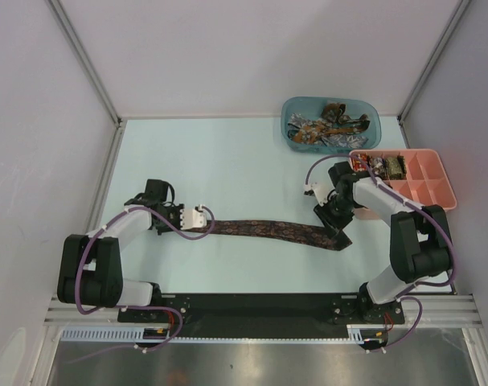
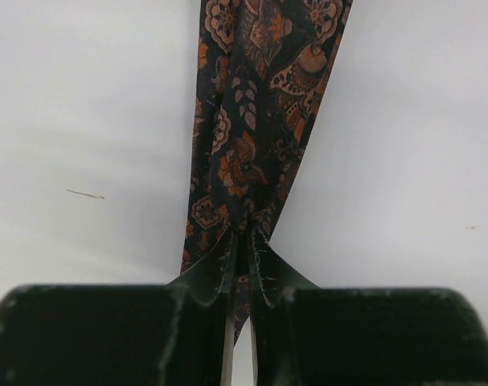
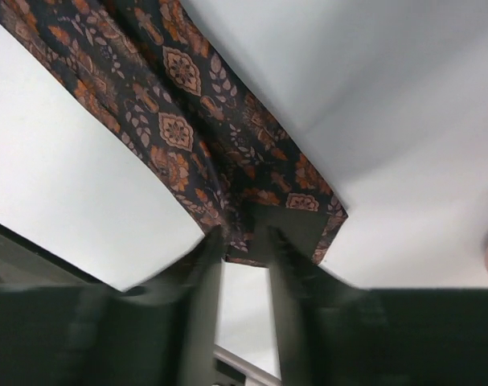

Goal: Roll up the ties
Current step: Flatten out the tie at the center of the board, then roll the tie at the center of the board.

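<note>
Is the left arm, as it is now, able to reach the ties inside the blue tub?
Probably not. The blue tub sits at the far right corner, on the right arm's side, and the left claw is shut on the patterned tie stretched across the table.

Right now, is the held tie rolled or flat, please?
Flat: the tie stretches unrolled between the left gripper and right gripper.

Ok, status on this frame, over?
Left gripper shut on the tie, narrow end. Right gripper at wide end, grip unclear. Stretched between them, not rolled. Blue tub, pink tray apart, far right.
</note>
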### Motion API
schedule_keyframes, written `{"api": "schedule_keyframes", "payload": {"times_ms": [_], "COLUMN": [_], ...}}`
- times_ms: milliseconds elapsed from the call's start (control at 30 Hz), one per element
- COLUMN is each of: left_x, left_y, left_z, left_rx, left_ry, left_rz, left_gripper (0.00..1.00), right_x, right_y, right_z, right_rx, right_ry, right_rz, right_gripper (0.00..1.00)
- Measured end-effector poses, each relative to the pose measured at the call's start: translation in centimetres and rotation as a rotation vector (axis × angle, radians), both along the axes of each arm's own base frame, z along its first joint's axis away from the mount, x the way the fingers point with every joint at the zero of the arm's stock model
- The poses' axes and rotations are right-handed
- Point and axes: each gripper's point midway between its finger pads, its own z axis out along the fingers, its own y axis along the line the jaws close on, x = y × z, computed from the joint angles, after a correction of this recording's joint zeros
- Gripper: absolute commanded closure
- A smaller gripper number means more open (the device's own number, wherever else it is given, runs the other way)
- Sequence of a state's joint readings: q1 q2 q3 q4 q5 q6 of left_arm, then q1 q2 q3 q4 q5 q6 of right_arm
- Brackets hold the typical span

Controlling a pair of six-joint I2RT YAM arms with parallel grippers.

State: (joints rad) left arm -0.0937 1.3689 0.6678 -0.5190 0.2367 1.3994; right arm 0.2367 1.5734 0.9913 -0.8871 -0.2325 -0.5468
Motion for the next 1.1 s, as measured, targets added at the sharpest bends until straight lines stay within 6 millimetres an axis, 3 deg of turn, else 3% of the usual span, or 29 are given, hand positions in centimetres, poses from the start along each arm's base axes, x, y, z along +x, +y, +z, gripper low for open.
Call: {"api": "schedule_keyframes", "payload": {"times_ms": [267, 333, 567, 700, 800, 833, 1000, 1100], "left_x": [0.0, 0.0, 0.0, 0.0, 0.0, 0.0, -0.1, 0.0], "left_y": [0.0, 0.0, -0.1, -0.1, -0.1, -0.1, -0.3, -0.6], "left_z": [0.0, 0.0, 0.0, 0.0, 0.0, 0.0, 0.1, 0.5], "left_rx": [-0.008, -0.01, -0.014, -0.014, -0.015, -0.017, -0.029, -0.053], "left_ry": [0.002, 0.002, 0.003, 0.004, 0.004, 0.004, 0.007, 0.01], "left_rz": [0.014, 0.014, 0.014, 0.015, 0.016, 0.019, 0.028, 0.039], "left_gripper": [0.86, 0.85, 0.84, 0.84, 0.84, 0.83, 0.76, 0.6], "right_x": [0.1, 0.3, -0.7, -1.0, -0.7, -0.8, -0.9, -1.1], "right_y": [-0.7, -1.2, -2.5, -2.8, -2.8, -2.8, -2.9, -3.2], "right_z": [0.3, 0.2, -1.6, -2.7, -2.9, -2.9, -2.9, -2.7], "right_rx": [-0.051, -0.069, -0.129, -0.141, -0.146, -0.143, -0.124, -0.112], "right_ry": [-0.037, -0.061, -0.058, -0.045, -0.053, -0.053, -0.066, -0.089], "right_rz": [0.006, -0.002, 0.001, 0.012, 0.024, 0.027, 0.035, 0.041], "right_gripper": [0.55, 0.44, 0.42, 0.56, 0.84, 0.98, 1.0, 1.0]}}
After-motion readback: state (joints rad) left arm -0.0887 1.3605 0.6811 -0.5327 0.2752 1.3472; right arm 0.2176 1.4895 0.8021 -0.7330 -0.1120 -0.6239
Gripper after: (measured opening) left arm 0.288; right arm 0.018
